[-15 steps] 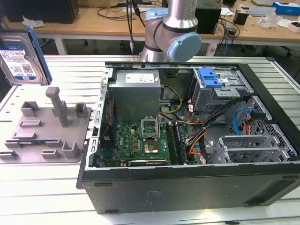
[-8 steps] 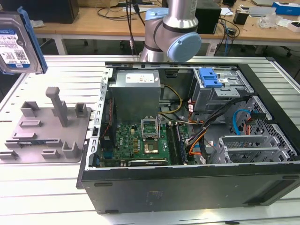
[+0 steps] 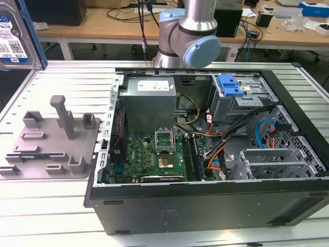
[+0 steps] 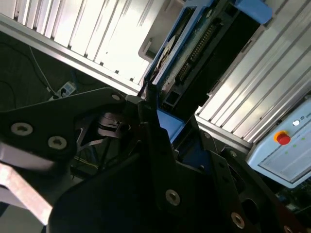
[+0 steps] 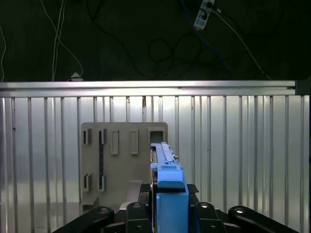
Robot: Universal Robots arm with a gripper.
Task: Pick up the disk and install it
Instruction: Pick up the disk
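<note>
Clamping one disk [image 5: 168, 194], two fingers [image 5: 137, 212] hang above one grey fixture [image 5: 121, 160].

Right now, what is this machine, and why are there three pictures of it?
It is a robot arm with a gripper, a sort of two-fingered hand. The exterior view comes from a camera standing off the arm. It shows a ribbed metal table with an open computer and a grey holder on it. The two wrist views come from cameras riding near the arm's wrist, so they look along the gripper. The gripper is shut on the disk, a flat drive in a blue frame, and holds it in the air over the table. The disk is not in the computer yet.
</note>
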